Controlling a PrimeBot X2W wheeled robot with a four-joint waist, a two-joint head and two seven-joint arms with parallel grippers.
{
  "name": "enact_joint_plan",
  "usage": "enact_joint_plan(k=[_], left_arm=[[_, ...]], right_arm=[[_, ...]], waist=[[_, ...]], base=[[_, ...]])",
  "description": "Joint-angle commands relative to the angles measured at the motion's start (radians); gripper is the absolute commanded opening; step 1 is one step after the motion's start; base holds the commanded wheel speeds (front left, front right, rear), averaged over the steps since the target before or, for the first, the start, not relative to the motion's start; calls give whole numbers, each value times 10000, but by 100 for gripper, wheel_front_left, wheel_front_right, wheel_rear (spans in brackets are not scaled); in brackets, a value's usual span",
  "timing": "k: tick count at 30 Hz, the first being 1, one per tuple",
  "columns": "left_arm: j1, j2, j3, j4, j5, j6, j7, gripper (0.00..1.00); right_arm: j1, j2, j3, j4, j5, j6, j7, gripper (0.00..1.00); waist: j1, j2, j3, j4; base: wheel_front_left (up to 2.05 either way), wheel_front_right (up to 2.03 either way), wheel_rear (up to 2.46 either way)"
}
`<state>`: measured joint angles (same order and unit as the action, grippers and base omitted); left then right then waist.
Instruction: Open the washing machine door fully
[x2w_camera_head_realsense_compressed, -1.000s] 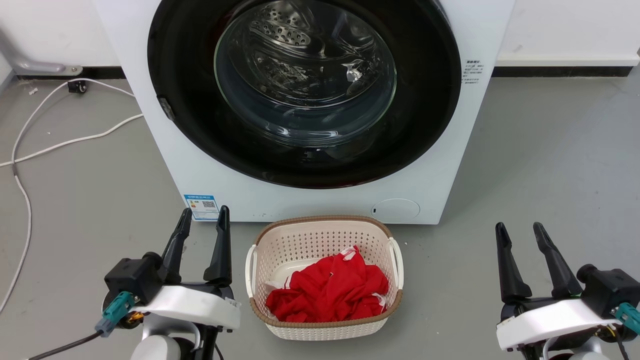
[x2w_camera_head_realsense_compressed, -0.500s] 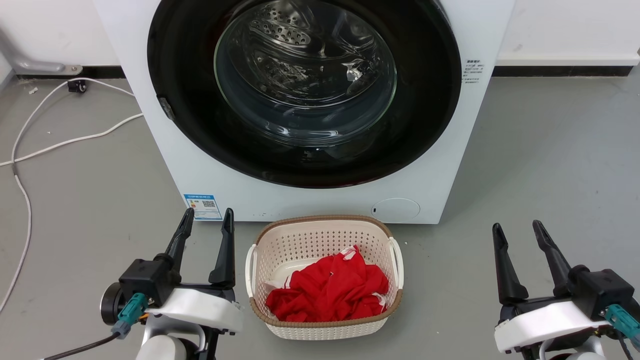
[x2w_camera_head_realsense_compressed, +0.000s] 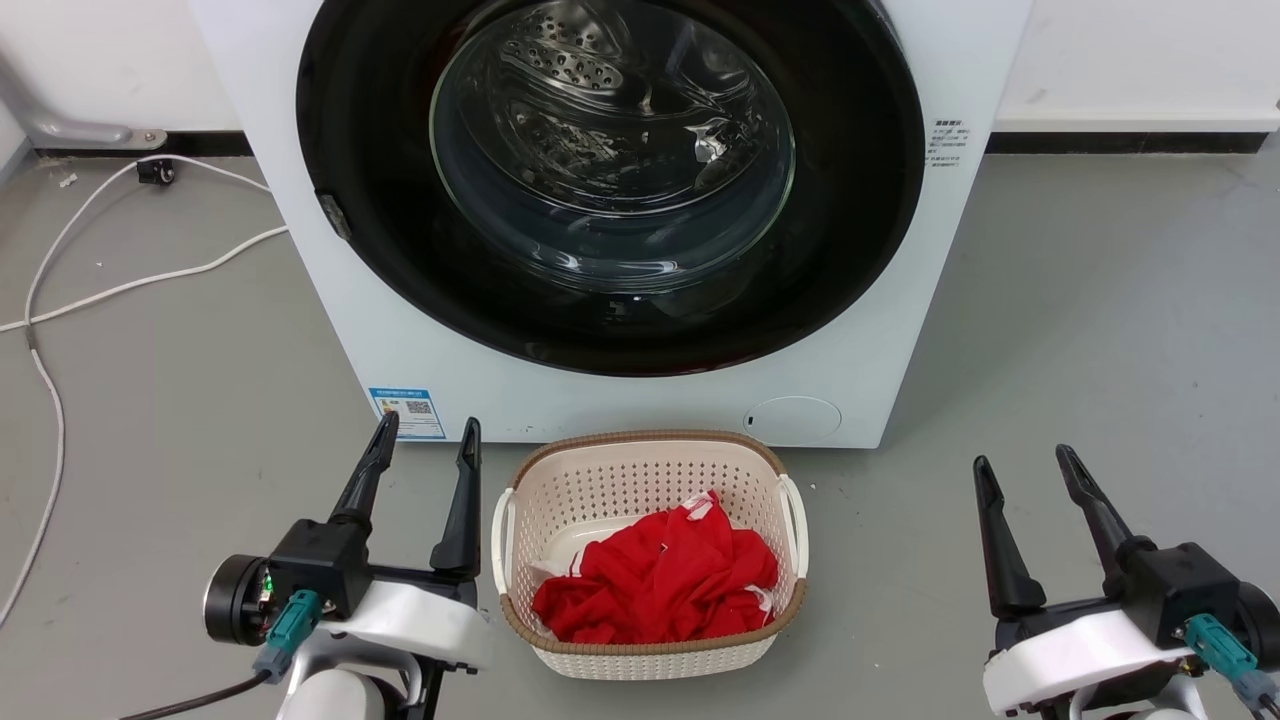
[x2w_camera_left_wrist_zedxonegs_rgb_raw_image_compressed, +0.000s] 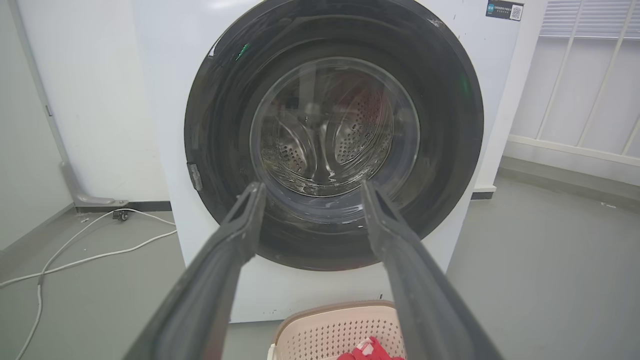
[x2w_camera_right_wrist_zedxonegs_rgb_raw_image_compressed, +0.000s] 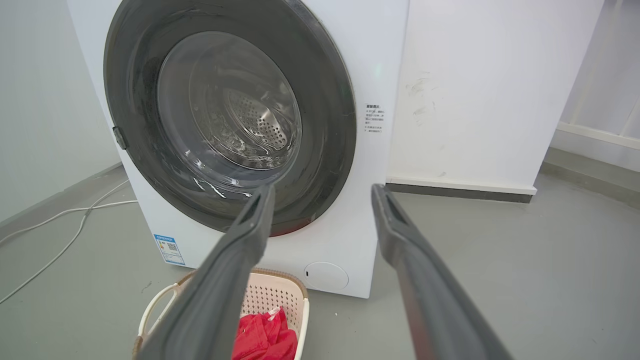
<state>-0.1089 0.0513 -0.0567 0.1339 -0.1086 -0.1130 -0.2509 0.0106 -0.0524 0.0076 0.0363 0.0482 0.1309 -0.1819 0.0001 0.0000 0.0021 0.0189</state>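
The washing machine door (x2w_camera_head_realsense_compressed: 860, 190) is a big round glossy black disc with a bulging glass window, lying shut flat against the white machine (x2w_camera_head_realsense_compressed: 640, 400); it also faces me in the left wrist view (x2w_camera_left_wrist_zedxonegs_rgb_raw_image_compressed: 450, 115) and the right wrist view (x2w_camera_right_wrist_zedxonegs_rgb_raw_image_compressed: 330, 100). A small latch tab (x2w_camera_head_realsense_compressed: 333, 216) sits on its left rim. My left gripper (x2w_camera_head_realsense_compressed: 428, 437) hovers open near the floor at the lower left, well short of the door. My right gripper (x2w_camera_head_realsense_compressed: 1024, 463) hangs open at the lower right, empty.
A cream perforated basket (x2w_camera_head_realsense_compressed: 650, 460) holding red cloth (x2w_camera_head_realsense_compressed: 660, 580) stands on the grey floor right in front of the machine, between my grippers. White cables (x2w_camera_head_realsense_compressed: 130, 285) trail across the floor at the left. A white wall (x2w_camera_right_wrist_zedxonegs_rgb_raw_image_compressed: 475, 90) runs behind.
My left gripper has shifted slightly right and rolled, fingers closer to the basket. My right gripper has edged left and down a little. The door is unchanged.
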Motion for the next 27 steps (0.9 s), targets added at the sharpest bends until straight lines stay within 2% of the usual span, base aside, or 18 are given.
enact_joint_plan(k=[1, 6, 17, 18, 19, 20, 21, 25, 27], left_arm=[[-127, -16, -9, 0, 194, 43, -89, 100], [-134, -18, -57, 7, 507, 51, -169, 100], [-131, -17, -75, 61, 359, 95, -146, 100], [-128, -17, -77, 62, 354, 91, -146, 100], [-128, -17, -80, 59, 351, 76, -146, 100], [-128, -17, -85, 56, 347, 78, -146, 100], [-129, -17, -82, 51, 348, 79, -146, 100], [-128, -17, -74, 37, 346, 83, -146, 100], [-124, -17, -78, 29, 334, 83, -146, 100]], right_arm=[[78, 37, 4, -26, -214, -3, -74, 100], [104, 41, 12, -17, -468, -3, -106, 100], [85, 40, -22, 98, -201, -5, -12, 100], [86, 40, -27, 109, -148, -5, 5, 93], [83, 40, -29, 116, -96, -5, 9, 43], [79, 40, -31, 118, -76, -5, 12, 17], [74, 40, -30, 126, -19, -5, 15, 0], [55, 40, -40, 156, 227, -3, -47, 0], [45, 40, -45, 216, 961, -5, -116, 0]], waist=[[-1, 0, 2, -4], [-1, 0, 7, -5], [-1, 0, 23, 5], [-1, 0, 26, 6], [-1, 0, 28, 7], [-1, 0, 29, 7], [-1, 0, 33, 7], [-1, 0, 45, 2], [-1, 0, 53, 0]], base=[[0, 0, 0], [0, 0, 0], [0, 0, 0], [0, 0, 0], [0, 0, 0], [0, 0, 0], [0, 0, 0], [0, 0, 0], [0, 0, 0]])
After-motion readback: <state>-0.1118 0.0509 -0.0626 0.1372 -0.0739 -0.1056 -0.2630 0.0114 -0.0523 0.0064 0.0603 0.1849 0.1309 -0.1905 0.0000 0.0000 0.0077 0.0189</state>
